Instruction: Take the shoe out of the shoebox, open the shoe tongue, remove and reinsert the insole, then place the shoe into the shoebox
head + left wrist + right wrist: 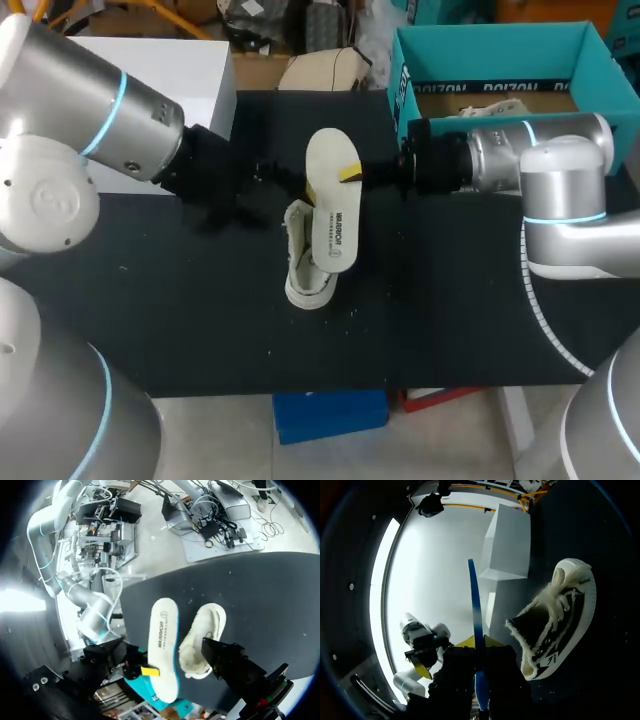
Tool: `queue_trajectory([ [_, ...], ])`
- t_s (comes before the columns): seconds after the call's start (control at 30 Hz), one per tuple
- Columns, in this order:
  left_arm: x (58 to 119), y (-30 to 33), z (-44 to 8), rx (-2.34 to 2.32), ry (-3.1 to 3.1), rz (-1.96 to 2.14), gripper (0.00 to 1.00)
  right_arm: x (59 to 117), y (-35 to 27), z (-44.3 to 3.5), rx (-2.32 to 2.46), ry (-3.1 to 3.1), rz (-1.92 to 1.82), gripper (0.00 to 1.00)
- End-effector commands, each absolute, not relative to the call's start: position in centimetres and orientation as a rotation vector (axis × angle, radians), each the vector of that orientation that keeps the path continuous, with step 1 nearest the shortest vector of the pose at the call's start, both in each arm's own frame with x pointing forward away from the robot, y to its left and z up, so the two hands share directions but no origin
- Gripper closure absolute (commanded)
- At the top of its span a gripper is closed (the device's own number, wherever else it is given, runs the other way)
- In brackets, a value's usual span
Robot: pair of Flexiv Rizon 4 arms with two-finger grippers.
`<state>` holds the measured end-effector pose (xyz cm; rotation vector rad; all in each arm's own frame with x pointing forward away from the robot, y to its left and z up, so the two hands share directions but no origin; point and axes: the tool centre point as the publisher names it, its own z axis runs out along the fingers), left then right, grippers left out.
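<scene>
My right pincer (352, 174), just right of the frame's centre in the head view, is closed narrow on the insole (333, 215). Its 2 yellow tips pinch 1 long edge, nearer the insole's upper end than its lower. The insole is clear of the shoe (303, 275), so I judge the step in hand to be feeding it back in. To do that well I would tip the free lower end down first and aim it at the mouth of the shoe, under the opened tongue. Then I would slide it toward the toe and let the heel end drop in last. My grip is on a thin edge, so a hard push could fold the insole or twist it out from between the tips. The shoe lies loose on the black table (200, 300) and may skid unless it is steadied. My left arm (110, 100) comes in from the upper left and ends close beside the shoe. In the head view the shoe sits below and slightly left of my pincer, with the hanging insole covering its right side. I cannot tell whether the insole's lower tip touches it. Along my right fingers, the shoe's fuzzy opening lies ahead and off to 1 side. The teal shoebox (490, 40) stands at the upper right, well apart from the shoe.
</scene>
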<state>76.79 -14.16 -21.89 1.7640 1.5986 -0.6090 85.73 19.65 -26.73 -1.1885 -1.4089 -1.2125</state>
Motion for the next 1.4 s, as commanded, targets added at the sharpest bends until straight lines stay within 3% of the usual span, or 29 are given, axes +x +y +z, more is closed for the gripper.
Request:
queue_trajectory([
  [0.03, 75.8, -13.1, -22.7, 1.237, 0.979, -0.986, 0.00, 85.7, 19.7, -26.8, -1.190, -1.409, -1.214, 1.00],
  [0.6, 80.0, -13.2, -26.4, 1.008, 0.803, -1.092, 0.00, 85.7, 19.7, -26.8, -1.190, -1.409, -1.214, 1.00],
  [0.77, 81.1, -14.2, -26.3, 1.007, 0.795, -1.089, 0.16, 85.7, 19.7, -26.8, -1.190, -1.409, -1.214, 1.00],
  [1.07, 81.7, -16.0, -26.0, 1.083, 0.868, -1.012, 0.05, 85.7, 19.7, -26.8, -1.190, -1.409, -1.214, 1.00],
  [1.4, 81.7, -16.9, -25.5, 1.153, 0.932, -0.924, 0.10, 85.7, 19.7, -26.8, -1.190, -1.409, -1.214, 1.00],
])
